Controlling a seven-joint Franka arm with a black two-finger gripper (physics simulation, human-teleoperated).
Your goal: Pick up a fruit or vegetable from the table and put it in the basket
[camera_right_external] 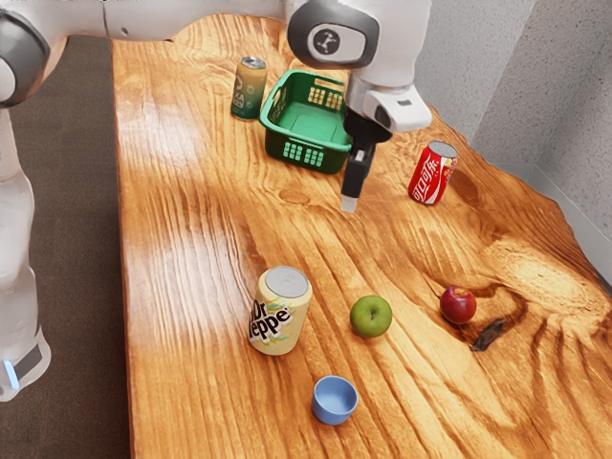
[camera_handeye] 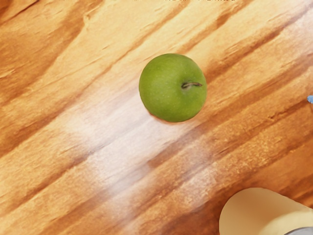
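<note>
Green apple [camera_right_external: 371, 316]: resting on the wooden table [camera_right_external: 191, 287], stem up, its outline whole in the wrist view. Well inside the table edges. Bare wood around it; nearest neighbours are the yellow can [camera_right_external: 280, 311] toward the exterior view's left and the blue cup [camera_right_external: 335, 400] on the camera side, both near, neither touching it. Toward the exterior view's right, the red fruit [camera_right_external: 458, 305] sits farther off, with a wide strip of wood between the two.

Gripper [camera_right_external: 349, 204]: above the table, pointing down, between the green basket [camera_right_external: 277, 143] and the green apple as seen in the exterior view. It is well apart from the apple. State: cannot tell from these pictures whether it is released or clenched.

Basket: upright, open top, on the far part of the table. The arm [camera_right_external: 330, 43] passes over the table and its hand overlaps one side of the basket in the exterior view. The green-and-gold can [camera_right_external: 249, 88] stands just beside the basket, on the exterior view's left. The red can [camera_right_external: 433, 173] stands near the table's edge toward the exterior view's right.

Room for moving: a broad stretch of bare wood runs from the apple toward the basket. The yellow can stands upright to one side of that stretch, the red can to the other.
</note>
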